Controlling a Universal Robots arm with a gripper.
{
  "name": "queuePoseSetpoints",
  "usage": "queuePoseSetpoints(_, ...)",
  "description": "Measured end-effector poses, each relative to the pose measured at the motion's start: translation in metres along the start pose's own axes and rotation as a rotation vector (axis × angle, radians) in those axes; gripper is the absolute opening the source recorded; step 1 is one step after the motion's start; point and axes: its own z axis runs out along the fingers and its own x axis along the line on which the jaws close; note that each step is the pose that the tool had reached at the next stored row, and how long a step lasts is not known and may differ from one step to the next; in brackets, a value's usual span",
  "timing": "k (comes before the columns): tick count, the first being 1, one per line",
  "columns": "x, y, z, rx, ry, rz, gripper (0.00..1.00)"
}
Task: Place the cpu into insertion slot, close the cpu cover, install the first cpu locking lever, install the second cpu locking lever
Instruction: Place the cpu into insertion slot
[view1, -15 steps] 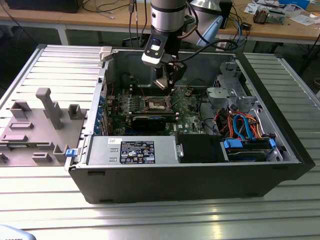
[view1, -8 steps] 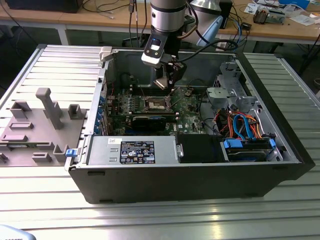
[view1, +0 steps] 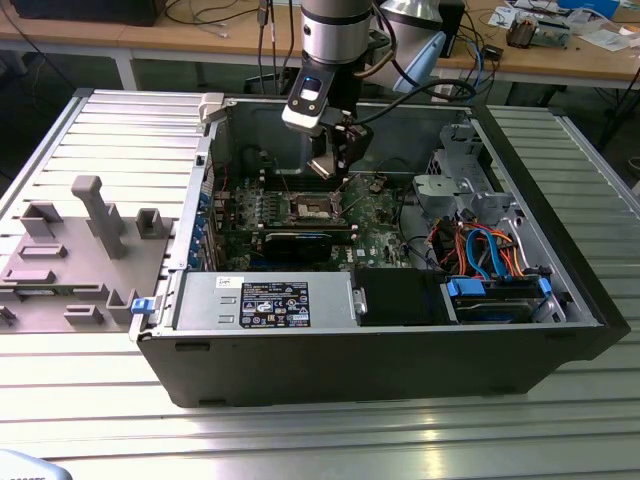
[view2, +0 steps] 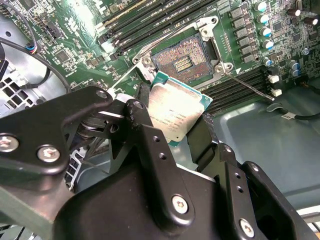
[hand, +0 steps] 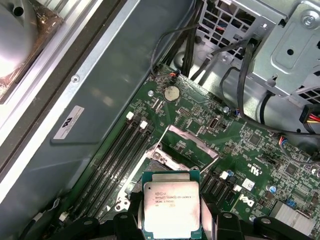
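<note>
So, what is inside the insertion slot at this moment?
Only its bare contact field; no chip sits in the insertion slot. The cpu, held in the gripper, hides one corner of it.

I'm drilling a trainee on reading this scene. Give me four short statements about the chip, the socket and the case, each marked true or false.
1. The claw grips the cpu by its edges. True.
2. The cpu is seated in the insertion slot. False: it hangs above the slot, whose contacts lie bare.
3. The cpu's silver metal top shows in both wrist views. True.
4. The computer case is shut. False: its side is open and the green board is exposed.
</note>
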Motion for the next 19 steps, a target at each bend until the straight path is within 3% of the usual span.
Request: queuePoseSetpoints(19,0.0000,0.0000,0.0000,-0.0005,-0.0023,0.024,0.55)
